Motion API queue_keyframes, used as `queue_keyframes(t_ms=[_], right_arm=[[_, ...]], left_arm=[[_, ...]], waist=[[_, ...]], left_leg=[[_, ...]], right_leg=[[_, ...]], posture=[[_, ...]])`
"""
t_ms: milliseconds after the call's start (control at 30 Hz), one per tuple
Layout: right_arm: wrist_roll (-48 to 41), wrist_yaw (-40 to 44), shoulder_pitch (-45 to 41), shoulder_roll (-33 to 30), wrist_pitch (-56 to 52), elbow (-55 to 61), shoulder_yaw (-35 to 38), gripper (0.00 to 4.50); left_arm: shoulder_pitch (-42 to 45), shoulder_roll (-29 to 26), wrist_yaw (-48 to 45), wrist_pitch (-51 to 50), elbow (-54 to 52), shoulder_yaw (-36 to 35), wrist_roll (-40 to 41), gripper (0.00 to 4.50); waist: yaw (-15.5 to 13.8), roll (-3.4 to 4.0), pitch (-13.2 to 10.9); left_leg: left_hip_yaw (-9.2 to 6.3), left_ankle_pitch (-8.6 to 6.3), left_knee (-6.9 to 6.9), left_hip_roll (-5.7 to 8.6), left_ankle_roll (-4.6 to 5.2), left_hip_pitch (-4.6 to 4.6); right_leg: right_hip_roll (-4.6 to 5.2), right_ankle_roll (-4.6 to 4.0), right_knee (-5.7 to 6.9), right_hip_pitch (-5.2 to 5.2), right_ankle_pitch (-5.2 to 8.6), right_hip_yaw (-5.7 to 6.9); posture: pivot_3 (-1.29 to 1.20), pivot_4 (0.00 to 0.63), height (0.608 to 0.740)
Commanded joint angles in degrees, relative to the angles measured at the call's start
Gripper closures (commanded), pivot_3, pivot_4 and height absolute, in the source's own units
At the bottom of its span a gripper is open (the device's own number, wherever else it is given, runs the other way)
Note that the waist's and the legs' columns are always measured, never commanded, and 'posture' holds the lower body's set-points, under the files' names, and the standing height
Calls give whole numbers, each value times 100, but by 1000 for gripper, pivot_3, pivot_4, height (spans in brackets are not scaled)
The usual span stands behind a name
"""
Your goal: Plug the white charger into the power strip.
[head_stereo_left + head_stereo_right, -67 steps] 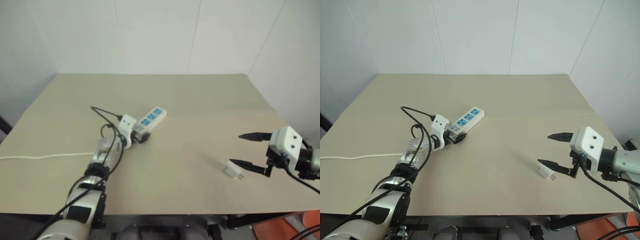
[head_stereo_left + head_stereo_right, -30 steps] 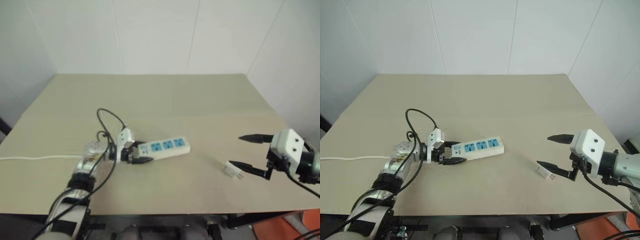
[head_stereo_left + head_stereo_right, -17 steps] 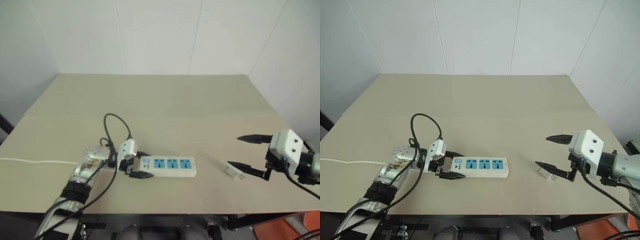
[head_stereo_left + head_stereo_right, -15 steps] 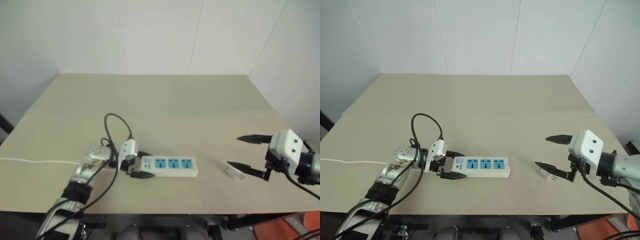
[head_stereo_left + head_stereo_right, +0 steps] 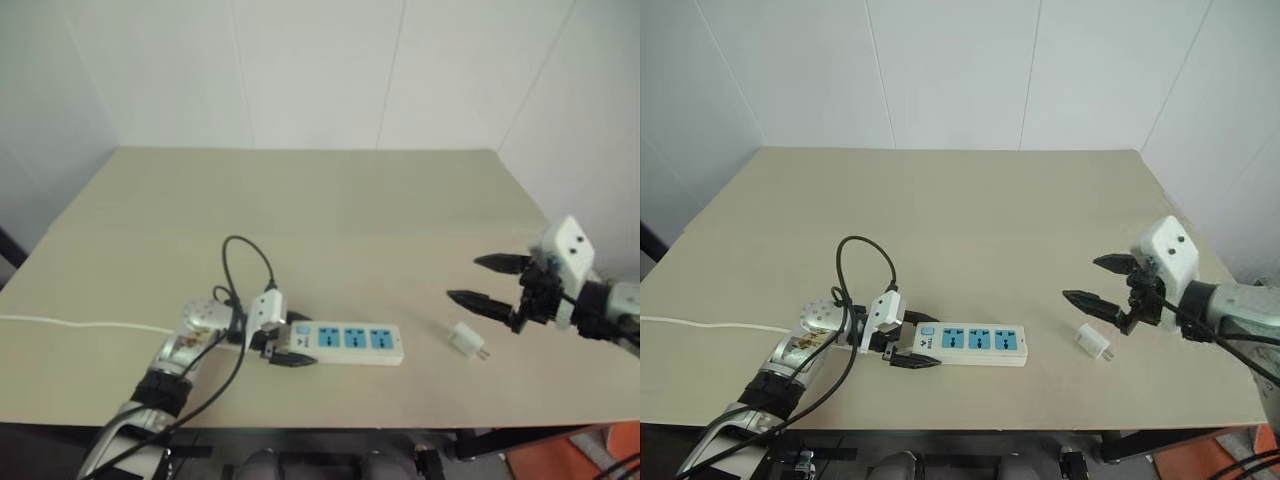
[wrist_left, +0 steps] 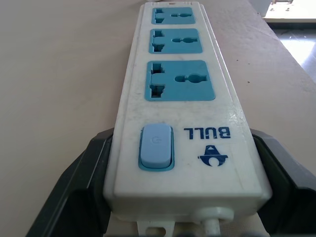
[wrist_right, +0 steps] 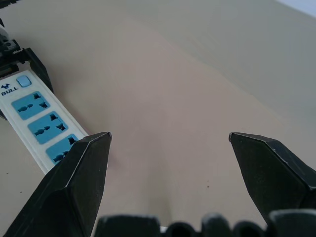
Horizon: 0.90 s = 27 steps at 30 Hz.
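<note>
The left gripper (image 5: pixel 908 352) is clamping the switch end of the power strip (image 5: pixel 975 344), one black finger (image 6: pixel 74 197) against each long side, and the strip is lying flat near the table's (image 5: pixel 970 210) front edge with its three blue socket faces up. The white charger (image 5: pixel 1092 343) is resting on the table just right of the strip's free end, apart from it. The right gripper (image 5: pixel 1102 282) is hovering well above the charger with its jaws spread wide and nothing between them.

The main risk is lying in the pickup: the charger is small, and a finger coming down off-centre is likely to knock it sideways or tip it, leaving the prongs badly angled for a socket. Which way the prongs are facing is hard to tell here; they seem to be pointing toward the table's front edge. The strip is being held at one end only, so a hard push at the far sockets could pivot it, or drag its thin white cord (image 5: pixel 700 322).
</note>
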State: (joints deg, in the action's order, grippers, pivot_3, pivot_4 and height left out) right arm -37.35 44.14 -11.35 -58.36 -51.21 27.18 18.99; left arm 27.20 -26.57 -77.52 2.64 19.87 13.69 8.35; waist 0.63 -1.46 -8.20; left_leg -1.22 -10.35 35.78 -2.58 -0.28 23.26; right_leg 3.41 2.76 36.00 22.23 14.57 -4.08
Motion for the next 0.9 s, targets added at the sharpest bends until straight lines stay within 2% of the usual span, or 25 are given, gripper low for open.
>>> queue_keyframes(t_ms=[33, 200, 333, 433, 633, 900], right_arm=[[-207, -363, -542, -165, -854, 3, -162, 0], [-421, -1031, -1875, -10, -2874, -394, -638, 0], [-437, -1222, -2787, 26, -3962, -688, -1193, 0], [-564, -1188, -3130, -162, -4129, -828, -1704, 0], [-664, -1090, -3205, -472, -4129, -820, -2425, 0], [-368, -1044, -3207, -439, -4079, -1063, -3135, 0]], left_arm=[[42, -15, 192, 63, 57, 89, -184, 1193], [-16, 10, 247, 36, 24, 121, -143, 1193], [-57, 36, 255, 36, 49, 166, -136, 1193], [-53, 73, 284, 27, 67, 198, -150, 1193], [-66, 143, 458, 19, 94, 223, -208, 1193], [-128, 160, 558, -30, 17, 283, -217, 1193]], waist=[[4, 0, 0], [7, 2, 1], [-7, 4, 2], [-15, 6, 3], [-42, 10, 6], [-44, 19, 11]], left_leg=[[0, 0, 0, -1, 0, 0], [1, 0, -2, -2, 1, 0], [0, 0, -2, -2, 1, 3], [2, -1, -2, -2, 1, 6], [3, -1, 0, 0, 2, 8], [3, -1, 0, 0, 2, 7]], right_leg=[[0, 0, 0, 0, 0, 0], [0, -3, -1, 3, -2, 0], [1, -6, -2, 4, -3, 1], [3, -7, -3, 7, -3, 1], [6, -6, -5, 7, -3, 1], [6, -5, -5, 7, -3, 1]], posture=[[0, 150, 740], [0, 150, 740], [0, 150, 740], [0, 150, 740], [0, 150, 740], [0, 150, 740]])
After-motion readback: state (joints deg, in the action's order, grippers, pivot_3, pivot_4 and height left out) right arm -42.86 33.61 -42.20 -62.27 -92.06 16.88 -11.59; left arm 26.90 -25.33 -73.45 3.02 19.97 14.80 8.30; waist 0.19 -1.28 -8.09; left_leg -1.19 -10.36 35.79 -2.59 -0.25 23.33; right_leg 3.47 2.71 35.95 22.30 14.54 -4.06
